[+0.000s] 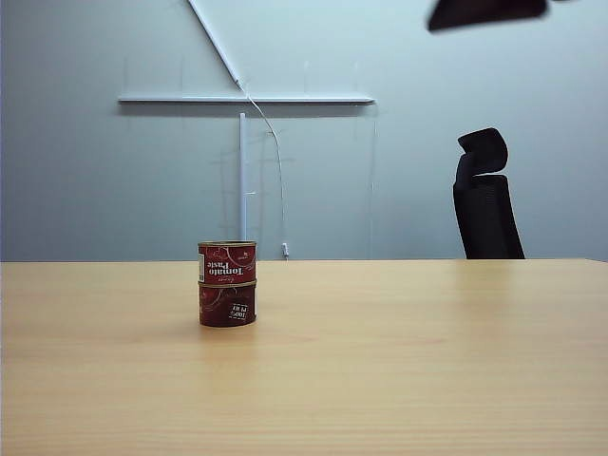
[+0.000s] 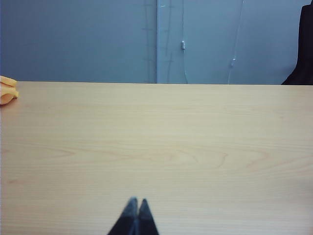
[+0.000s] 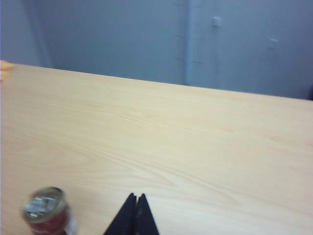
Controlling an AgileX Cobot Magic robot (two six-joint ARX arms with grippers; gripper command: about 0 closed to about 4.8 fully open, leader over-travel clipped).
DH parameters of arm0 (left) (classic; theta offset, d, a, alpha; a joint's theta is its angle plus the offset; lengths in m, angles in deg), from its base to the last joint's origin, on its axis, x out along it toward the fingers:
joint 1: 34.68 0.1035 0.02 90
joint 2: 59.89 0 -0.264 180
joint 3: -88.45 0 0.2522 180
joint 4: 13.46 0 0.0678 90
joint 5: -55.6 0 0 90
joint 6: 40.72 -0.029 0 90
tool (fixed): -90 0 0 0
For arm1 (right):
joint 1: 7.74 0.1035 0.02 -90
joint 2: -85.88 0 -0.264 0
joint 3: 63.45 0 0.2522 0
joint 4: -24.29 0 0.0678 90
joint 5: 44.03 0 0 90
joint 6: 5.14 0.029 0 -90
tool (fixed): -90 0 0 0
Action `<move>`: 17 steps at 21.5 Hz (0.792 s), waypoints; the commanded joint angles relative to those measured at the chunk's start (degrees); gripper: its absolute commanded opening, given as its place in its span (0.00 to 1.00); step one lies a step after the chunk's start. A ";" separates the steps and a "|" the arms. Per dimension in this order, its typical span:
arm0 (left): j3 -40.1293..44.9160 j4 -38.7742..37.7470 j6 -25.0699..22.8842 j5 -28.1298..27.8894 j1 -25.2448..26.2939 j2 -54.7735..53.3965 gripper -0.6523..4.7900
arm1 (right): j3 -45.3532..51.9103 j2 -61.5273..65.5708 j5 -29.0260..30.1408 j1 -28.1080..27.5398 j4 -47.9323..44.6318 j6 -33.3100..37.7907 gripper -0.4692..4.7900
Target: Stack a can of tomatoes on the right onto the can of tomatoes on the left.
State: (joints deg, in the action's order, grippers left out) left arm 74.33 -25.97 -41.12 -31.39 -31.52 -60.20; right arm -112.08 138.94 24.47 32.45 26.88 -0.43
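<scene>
Two red tomato cans stand stacked on the wooden table [image 1: 399, 370], left of centre: the upper can [image 1: 227, 262] rests squarely on the lower can [image 1: 227, 305]. In the right wrist view the stack [image 3: 46, 211] shows from above with its silver lid, off to one side of my right gripper [image 3: 136, 196], which is shut and empty, clear of the cans. A dark piece of the right arm [image 1: 486, 12] shows high at the top of the exterior view. My left gripper [image 2: 137, 200] is shut over bare table, holding nothing.
A black office chair [image 1: 485, 198] stands behind the table's far right edge. An orange object [image 2: 7, 90] lies at the table's far edge in the left wrist view. White cable conduits run along the grey wall [image 1: 247, 99].
</scene>
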 commanded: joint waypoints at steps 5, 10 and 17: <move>-0.15 0.52 0.00 0.24 0.09 -0.02 0.11 | 4.11 -4.24 -4.57 0.09 -1.88 0.20 0.08; -0.15 0.52 0.00 0.22 0.09 -0.02 0.11 | 4.17 -4.33 -4.33 0.11 -0.44 0.17 0.08; -0.15 0.52 0.00 0.24 0.09 -0.02 0.11 | 4.17 -4.33 -4.31 0.11 -0.44 0.20 0.08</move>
State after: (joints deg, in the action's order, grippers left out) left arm 74.33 -25.97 -41.12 -31.39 -31.52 -60.20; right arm -107.60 134.72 20.27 32.47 27.31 -0.36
